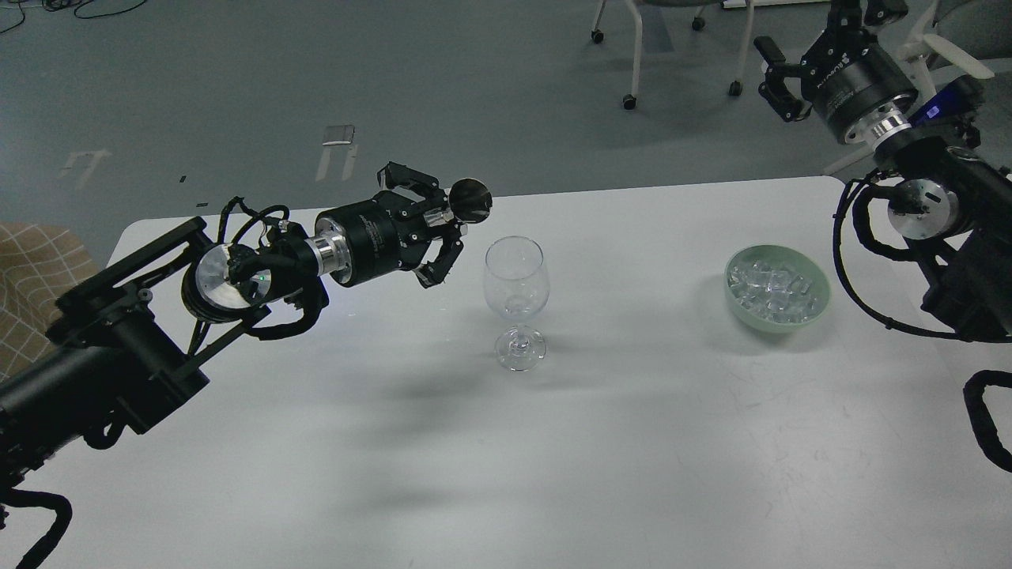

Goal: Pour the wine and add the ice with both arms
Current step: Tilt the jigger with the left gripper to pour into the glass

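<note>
A clear stemmed wine glass stands upright mid-table. My left gripper is shut on a small shiny metal measuring cup, held just left of the glass rim and slightly above it, its round end facing me. No wine can be made out in the cup or the glass. A pale green bowl at the right holds several clear ice cubes. My right gripper is raised high beyond the table's far right corner, fingers spread and empty, partly cut off by the top edge.
The white table is bare in front of the glass. Chair legs on castors stand on the grey floor beyond the far edge. A checked cushion sits at the left edge.
</note>
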Controlling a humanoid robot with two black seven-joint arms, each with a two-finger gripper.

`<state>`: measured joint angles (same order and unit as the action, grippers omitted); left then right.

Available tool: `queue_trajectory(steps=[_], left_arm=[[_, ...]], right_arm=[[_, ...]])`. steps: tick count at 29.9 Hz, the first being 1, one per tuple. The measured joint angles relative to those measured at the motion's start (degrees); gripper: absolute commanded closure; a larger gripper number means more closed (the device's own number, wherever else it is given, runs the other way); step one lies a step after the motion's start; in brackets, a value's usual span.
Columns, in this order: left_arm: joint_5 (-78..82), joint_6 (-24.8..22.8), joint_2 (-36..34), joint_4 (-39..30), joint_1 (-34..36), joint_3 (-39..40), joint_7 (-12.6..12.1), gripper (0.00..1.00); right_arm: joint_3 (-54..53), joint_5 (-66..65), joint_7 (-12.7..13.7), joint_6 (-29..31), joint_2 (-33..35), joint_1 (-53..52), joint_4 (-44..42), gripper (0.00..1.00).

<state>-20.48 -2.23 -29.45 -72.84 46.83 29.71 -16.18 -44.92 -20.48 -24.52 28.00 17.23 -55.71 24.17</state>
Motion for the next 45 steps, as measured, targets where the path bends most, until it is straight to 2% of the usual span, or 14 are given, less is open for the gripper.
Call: queue_trajectory(steps=[11, 25, 45], left_arm=[[0.7, 0.5, 0.1, 0.0, 0.6, -0.8, 0.0, 0.93], [4.8, 0.3, 0.2, -0.1, 1.3, -2.6, 1.6, 0.93], [9.6, 0.1, 0.4, -0.4, 1.3, -2.8, 1.7, 0.93]], right_arm=[[0.0, 0.0, 0.0, 0.0, 0.0, 0.0, 0.0, 0.00], [0.0, 0.0, -0.1, 0.0, -0.1, 0.0, 0.0, 0.00], [0.0, 0.0, -0.1, 0.0, 0.0, 0.0, 0.0, 0.00]])
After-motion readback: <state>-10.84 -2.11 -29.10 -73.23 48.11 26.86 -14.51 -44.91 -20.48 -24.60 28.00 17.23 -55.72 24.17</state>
